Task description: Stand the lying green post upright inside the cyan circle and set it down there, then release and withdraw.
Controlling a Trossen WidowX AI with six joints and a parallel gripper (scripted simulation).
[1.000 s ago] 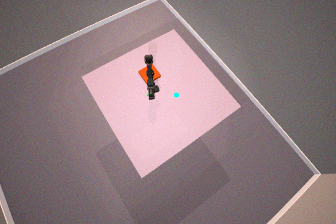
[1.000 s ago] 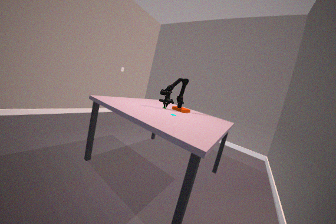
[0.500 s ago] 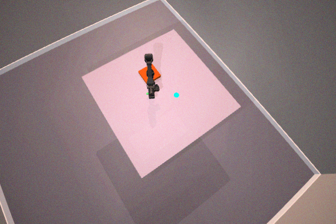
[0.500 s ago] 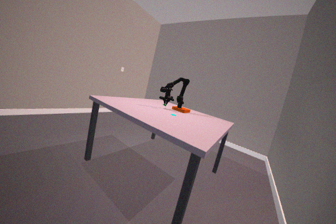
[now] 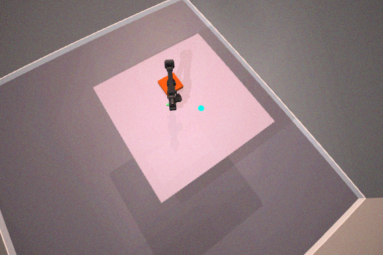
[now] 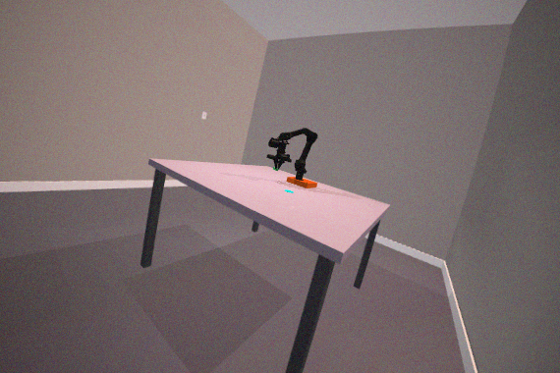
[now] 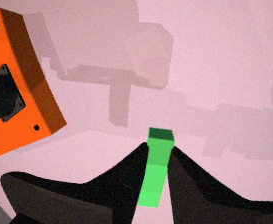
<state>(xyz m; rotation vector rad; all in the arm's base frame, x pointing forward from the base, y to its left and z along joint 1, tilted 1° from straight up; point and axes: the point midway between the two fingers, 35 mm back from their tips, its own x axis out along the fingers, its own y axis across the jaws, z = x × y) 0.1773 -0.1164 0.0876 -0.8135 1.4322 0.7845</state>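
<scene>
Gripper (image 7: 157, 183) clamps the post (image 7: 156, 169), seemingly near one end, so it may pivot or slip before reaching the circle (image 5: 201, 108).

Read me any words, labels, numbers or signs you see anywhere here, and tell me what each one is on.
There is no readable text in any view.
Orange base: only dark bolt holes, no label.
Green post, held in the shut gripper: plain.
Cyan circle: plain.
Small white wall plate: too small to read anything on it.

From above, the pincer (image 5: 172, 105) hides most of the green post (image 5: 167, 104).
</scene>
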